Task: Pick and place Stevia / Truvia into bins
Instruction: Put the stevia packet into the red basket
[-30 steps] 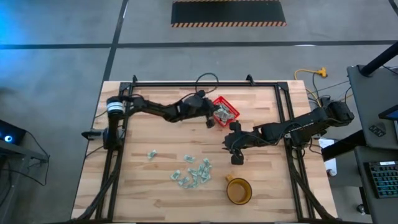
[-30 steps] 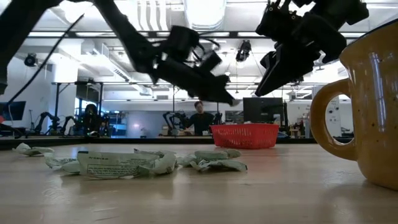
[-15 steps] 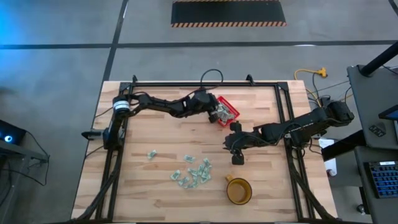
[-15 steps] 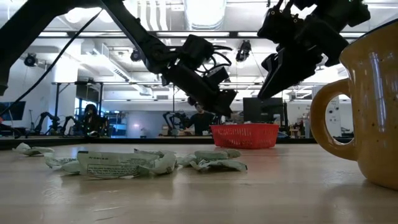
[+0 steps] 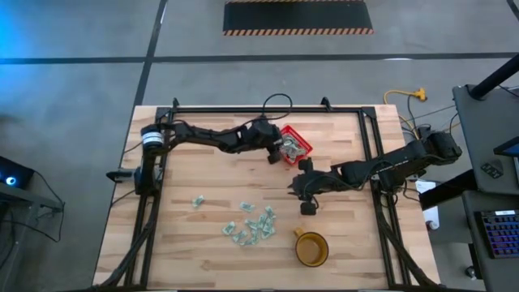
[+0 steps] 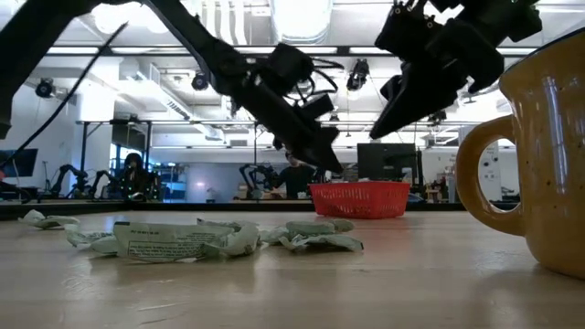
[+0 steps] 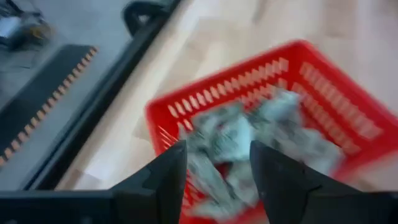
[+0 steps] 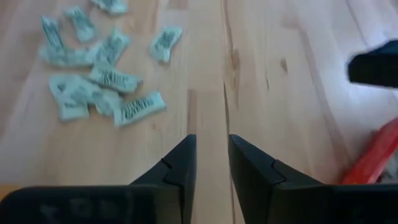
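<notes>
Stevia sachets (image 5: pixel 253 225) are observed in two places: a loose scatter lies on the bench (image 5: pixel 203 255) toward its near middle, and a further heap (image 7: pixel 249 140) is seen inside the red basket (image 5: pixel 295 143). One sachet (image 5: pixel 197 201) is noted lying apart from the scatter, to its left in the high view. The red basket is placed on the far half of the bench, right of centre, well apart from the scatter.

The left gripper (image 5: pixel 278 153) is positioned at the basket's near-left edge, raised above the bench in the low view (image 6: pixel 315 155). Its fingers (image 7: pixel 163 180) are recorded as parted, with nothing seen between them; in the left wrist view the basket and its heap are framed directly beyond the gap.

The right gripper (image 5: pixel 306 205) is held over bare bench, between the basket and the amber cup (image 5: pixel 311 248), raised well above the surface in the low view (image 6: pixel 402 100). Its fingers (image 8: pixel 177 171) are spread apart by a narrow gap and nothing is gripped. The scatter of sachets (image 8: pixel 99 74) is visible ahead of it in the right wrist view, and a corner of the red basket (image 8: pixel 373 158) appears at that view's edge.

The amber cup stands near the bench's front edge, just right of the scatter.
</notes>
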